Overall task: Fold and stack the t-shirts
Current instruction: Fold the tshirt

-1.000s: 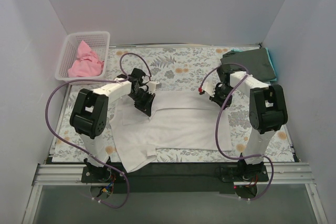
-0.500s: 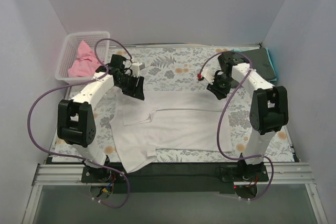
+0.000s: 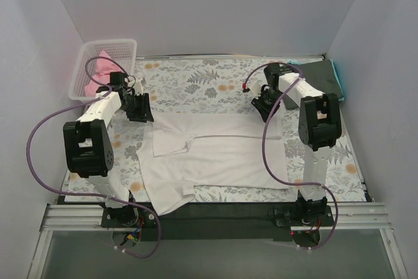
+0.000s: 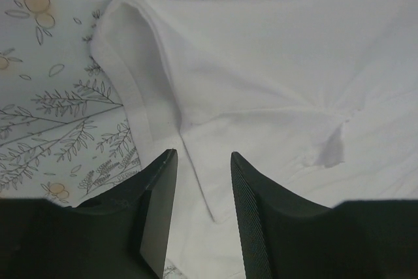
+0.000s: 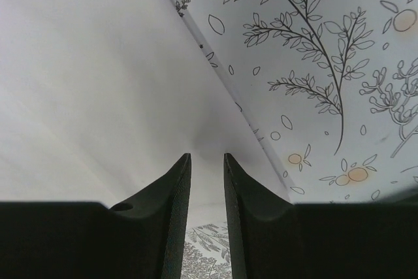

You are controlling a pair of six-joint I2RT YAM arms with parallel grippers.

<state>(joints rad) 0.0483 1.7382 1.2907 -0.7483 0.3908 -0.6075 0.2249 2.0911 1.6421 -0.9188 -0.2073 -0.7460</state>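
Note:
The large white t-shirt [image 3: 222, 155] lies spread on the floral table cloth, with a fold near its left sleeve. My left gripper [image 3: 144, 112] is open above the shirt's far left corner; the left wrist view shows its jaws [image 4: 202, 161] apart over the sleeve hem of the shirt [image 4: 274, 63], holding nothing. My right gripper [image 3: 260, 105] is at the shirt's far right corner; its jaws [image 5: 207, 161] stand a narrow gap apart over the shirt's edge [image 5: 98, 63], empty. The pink t-shirt [image 3: 101, 58] lies in the basket. The dark grey-green t-shirt [image 3: 320, 73] lies folded at the back right on the teal one [image 3: 338, 74].
The white lattice basket [image 3: 124, 45] stands at the back left corner, just behind the left arm. White walls close in the table on three sides. The floral table cloth [image 3: 209, 83] shows bare behind the white shirt.
Both grippers have moved back, the left one also outward to the shirt's far left corner. The shirt's far edge now lies straight and flat, and the jaws no longer hold cloth.

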